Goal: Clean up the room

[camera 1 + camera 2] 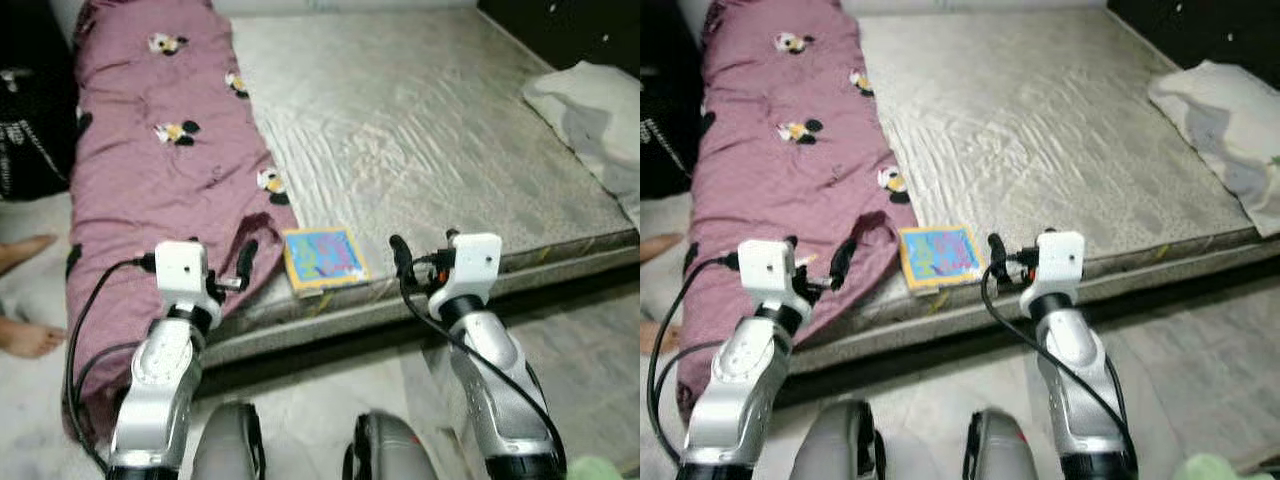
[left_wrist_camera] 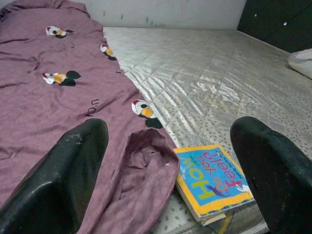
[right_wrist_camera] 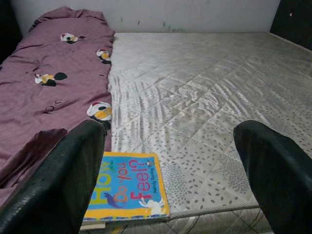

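At far left of the head views, a person's bare feet (image 1: 28,338) rest on the pale floor (image 1: 330,400) beside a dark shape along the frame edge

Next comes one mauve blanket (image 1: 160,150), printed with small cartoon mouse heads, running down the left side of the mattress (image 1: 420,130) from the top of the frame to its front edge, where it spills over toward the floor. The left gripper (image 1: 232,268) hovers at lower left over the blanket's rumpled front end, fingers (image 2: 63,175) spread wide and holding nothing

Just right of the blanket, at lower centre, lies one book (image 1: 324,258): a thin square picture book with a yellow border, a light blue cover, and big multicoloured letters with a small dark bird drawn beneath them. It lies flat on the mattress's front edge, its left side touching or nearly touching the blanket fold, a corner slightly overhanging

Right of the book, the right gripper (image 1: 420,255) is held just above the mattress edge, near the book but apart from it, fingers (image 3: 58,185) likewise parted and empty

One silvery quilted mattress fills the centre. At upper right, one pale crumpled cloth (image 1: 590,115) rests on its far right side
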{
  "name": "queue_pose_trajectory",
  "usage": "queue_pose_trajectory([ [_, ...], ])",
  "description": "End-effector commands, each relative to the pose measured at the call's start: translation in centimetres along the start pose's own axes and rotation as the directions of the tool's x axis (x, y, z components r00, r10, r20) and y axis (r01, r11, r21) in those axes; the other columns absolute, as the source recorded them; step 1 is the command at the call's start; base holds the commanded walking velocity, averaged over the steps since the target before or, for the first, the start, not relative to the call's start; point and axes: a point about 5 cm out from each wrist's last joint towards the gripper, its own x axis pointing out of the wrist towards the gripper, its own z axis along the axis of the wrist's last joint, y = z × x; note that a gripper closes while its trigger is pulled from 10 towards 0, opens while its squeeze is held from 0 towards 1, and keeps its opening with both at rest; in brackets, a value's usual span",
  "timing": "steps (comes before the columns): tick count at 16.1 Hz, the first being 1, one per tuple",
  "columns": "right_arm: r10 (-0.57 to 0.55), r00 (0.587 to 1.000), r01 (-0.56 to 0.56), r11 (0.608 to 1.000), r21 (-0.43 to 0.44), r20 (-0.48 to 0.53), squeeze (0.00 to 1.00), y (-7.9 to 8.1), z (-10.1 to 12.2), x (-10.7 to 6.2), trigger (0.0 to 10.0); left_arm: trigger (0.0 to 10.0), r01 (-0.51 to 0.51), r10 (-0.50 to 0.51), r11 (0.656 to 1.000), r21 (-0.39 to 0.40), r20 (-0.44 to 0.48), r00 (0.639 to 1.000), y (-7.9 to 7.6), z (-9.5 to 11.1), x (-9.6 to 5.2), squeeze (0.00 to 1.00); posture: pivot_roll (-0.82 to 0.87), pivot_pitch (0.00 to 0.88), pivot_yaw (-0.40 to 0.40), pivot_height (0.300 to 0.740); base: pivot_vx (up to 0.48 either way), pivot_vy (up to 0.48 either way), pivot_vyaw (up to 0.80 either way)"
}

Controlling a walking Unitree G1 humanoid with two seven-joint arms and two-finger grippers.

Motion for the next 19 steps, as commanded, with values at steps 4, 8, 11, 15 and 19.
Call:
queue_pose_trajectory([
  [4, -0.006, 1.0, 0.006, 1.0, -0.008, 0.004, 0.0, -0.24, 0.07, -0.03, 10.0, 10.0, 0.01, -0.01, 1.0, -0.002, 0.012, 1.0, -0.14, 0.23, 0.08, 0.0, -0.04, 0.129, -0.047, 0.676, 0.304, 0.0, 0.0],
  [8, -0.007, 1.0, 0.007, 1.0, -0.007, 0.004, 0.0, -0.21, 0.04, -0.08, 10.0, 10.0, 0.012, -0.012, 1.0, -0.001, 0.009, 1.0, -0.17, 0.17, 0.05, 0.0, -0.04, 0.125, -0.047, 0.676, 0.304, 0.0, 0.0],
  [11, -0.006, 1.0, 0.006, 1.0, -0.008, 0.005, 0.0, -0.14, 0.01, -0.15, 10.0, 10.0, 0.01, -0.01, 1.0, -0.004, -0.001, 1.0, -0.24, 0.04, 0.07, 0.0, -0.04, 0.123, -0.046, 0.676, 0.2, 0.0, 0.0],
  [15, -0.007, 1.0, 0.007, 1.0, -0.007, 0.007, 0.0, -0.12, 0.03, -0.18, 10.0, 10.0, -0.004, 0.004, 1.0, -0.003, -0.019, 1.0, -0.19, -0.17, 0.21, 0.0, -0.04, 0.126, -0.046, 0.676, 0.0, 0.0, 0.0],
  [19, 0.007, 1.0, -0.007, 1.0, -0.008, 0.012, 0.0, 0.0, 0.18, -0.05, 10.0, 10.0, -0.013, 0.013, 1.0, 0.005, -0.004, 1.0, -0.02, 0.53, 0.53, 0.0, -0.02, 0.145, -0.049, 0.666, 0.0, 0.0, 0.0],
])
